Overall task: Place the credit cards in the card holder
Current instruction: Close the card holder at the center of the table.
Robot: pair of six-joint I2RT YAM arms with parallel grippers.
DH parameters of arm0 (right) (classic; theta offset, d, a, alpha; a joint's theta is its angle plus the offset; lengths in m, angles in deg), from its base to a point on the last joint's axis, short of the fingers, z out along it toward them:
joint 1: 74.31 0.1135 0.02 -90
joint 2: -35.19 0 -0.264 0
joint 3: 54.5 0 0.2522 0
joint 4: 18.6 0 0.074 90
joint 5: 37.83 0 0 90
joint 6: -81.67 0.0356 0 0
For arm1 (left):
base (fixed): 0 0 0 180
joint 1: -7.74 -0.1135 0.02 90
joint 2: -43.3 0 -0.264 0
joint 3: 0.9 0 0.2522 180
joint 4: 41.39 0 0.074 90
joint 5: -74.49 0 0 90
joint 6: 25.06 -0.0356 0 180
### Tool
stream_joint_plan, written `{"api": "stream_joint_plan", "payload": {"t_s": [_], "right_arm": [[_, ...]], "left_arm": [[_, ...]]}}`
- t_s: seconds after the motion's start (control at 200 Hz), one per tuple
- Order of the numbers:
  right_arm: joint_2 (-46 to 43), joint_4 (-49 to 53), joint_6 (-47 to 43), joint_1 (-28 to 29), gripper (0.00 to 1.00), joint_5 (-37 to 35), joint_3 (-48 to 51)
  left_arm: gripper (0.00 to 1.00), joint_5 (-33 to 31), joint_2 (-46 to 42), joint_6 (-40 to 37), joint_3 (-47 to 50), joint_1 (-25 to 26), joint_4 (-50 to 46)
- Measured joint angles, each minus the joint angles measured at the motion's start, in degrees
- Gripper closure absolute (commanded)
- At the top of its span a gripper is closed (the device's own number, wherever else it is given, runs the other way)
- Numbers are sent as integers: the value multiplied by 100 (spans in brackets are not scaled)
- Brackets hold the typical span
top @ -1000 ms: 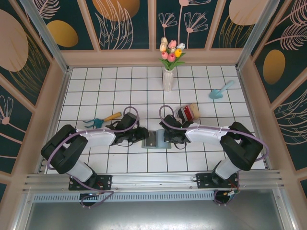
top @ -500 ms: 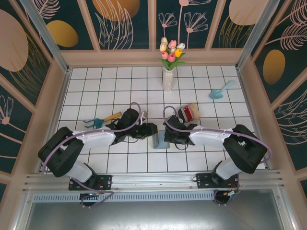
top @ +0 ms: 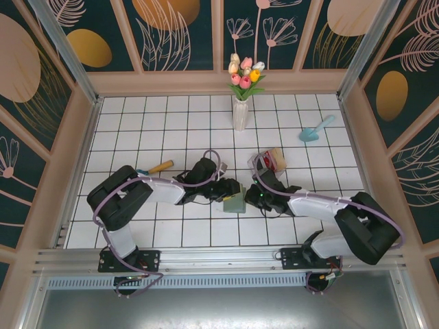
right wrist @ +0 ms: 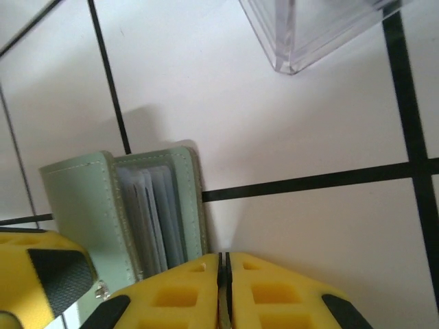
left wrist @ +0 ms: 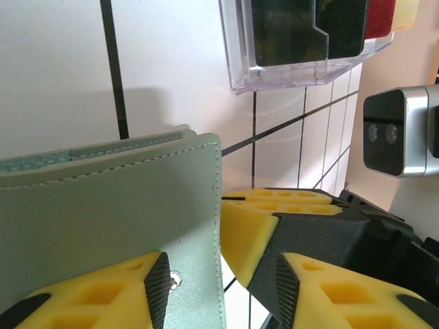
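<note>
Starting left: left gripper (left wrist: 221, 301) with jaws parted, one pad over the card holder's (left wrist: 110, 199) cover, clamping nothing. Lying on the tiles between both grippers, slightly agape, inner sleeves showing. Then right gripper (right wrist: 223, 264), closed with nothing between its pads, just beside the holder's cover. Could fold closed if nudged by either pad; could clash fingers too, being so near. Leaving credit cards (left wrist: 288, 27) in the clear box (left wrist: 309, 72) just beyond. Open tile toward the bases for backing off.

Left arm (top: 154, 190) and right arm (top: 319, 204): black joints, white shells, lilac cables (top: 96, 205); black bases (top: 130, 260) at 7 and 5 o'clock; yellow, black-tipped fingers (right wrist: 274, 295).
</note>
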Motion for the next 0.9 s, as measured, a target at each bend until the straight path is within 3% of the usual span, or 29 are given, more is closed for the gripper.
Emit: {"api": "stream_joint_plan", "payload": {"t_s": [0.2, 0.335, 0.58, 0.901], "right_arm": [[-179, -96, -17, -184, 87, 286, 66], [-201, -107, -20, -203, 87, 343, 68], [-221, -105, -20, -212, 87, 367, 68], [-317, -92, -20, -236, 87, 369, 68]], "left_arm": [[41, -15, 50, -17, -122, 15, -13], [36, -597, -361, -297, -168, 39, -723], [41, -1641, -1344, -754, -175, 39, -1740], [43, -1941, -629, -1467, -621, 39, -2741]]}}
